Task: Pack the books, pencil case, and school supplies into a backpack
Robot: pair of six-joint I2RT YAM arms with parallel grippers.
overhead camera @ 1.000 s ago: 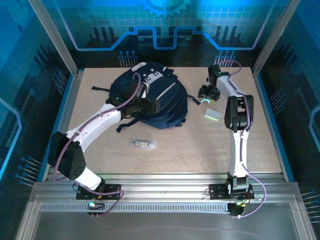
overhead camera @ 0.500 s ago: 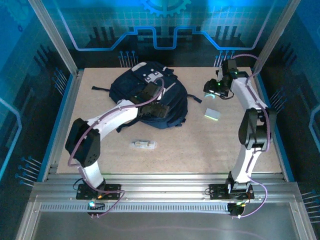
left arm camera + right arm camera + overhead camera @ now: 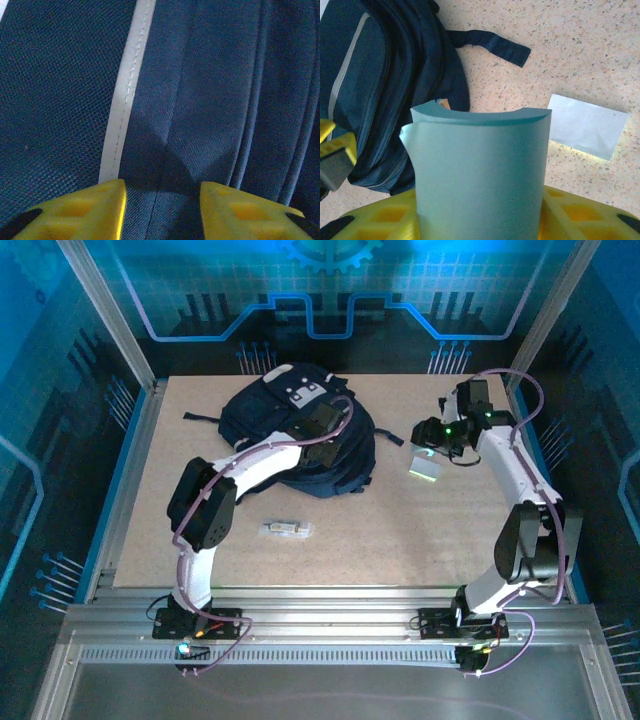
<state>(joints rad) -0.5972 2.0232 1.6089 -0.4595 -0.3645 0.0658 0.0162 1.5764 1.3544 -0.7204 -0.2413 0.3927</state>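
The dark navy backpack [image 3: 270, 415] lies at the back left of the table, its pale stripe [image 3: 122, 100] running up the left wrist view. My left gripper [image 3: 328, 450] [image 3: 160, 210] presses down on the backpack [image 3: 225, 75], open over its flat fabric. My right gripper [image 3: 430, 437] [image 3: 480, 222] hovers to the right of the backpack [image 3: 380, 75], shut on the pale-blue pad [image 3: 480, 170], which bows between the fingers. The yellow-green pad [image 3: 426, 468] [image 3: 587, 127] lies on the table below it. The clear tube [image 3: 288, 529] lies in front of the backpack.
A black strap [image 3: 490, 42] trails from the backpack toward the right gripper, and another strap [image 3: 200, 417] sticks out on its left. One yellow finger [image 3: 335, 145] of the left gripper shows beside the backpack. Metal posts and blue walls fence the table [image 3: 400, 540].
The left gripper slid right across the backpack and its jaws stood open over the fabric. The right arm swung its elbow outward, carrying the blue pad slightly to the right.
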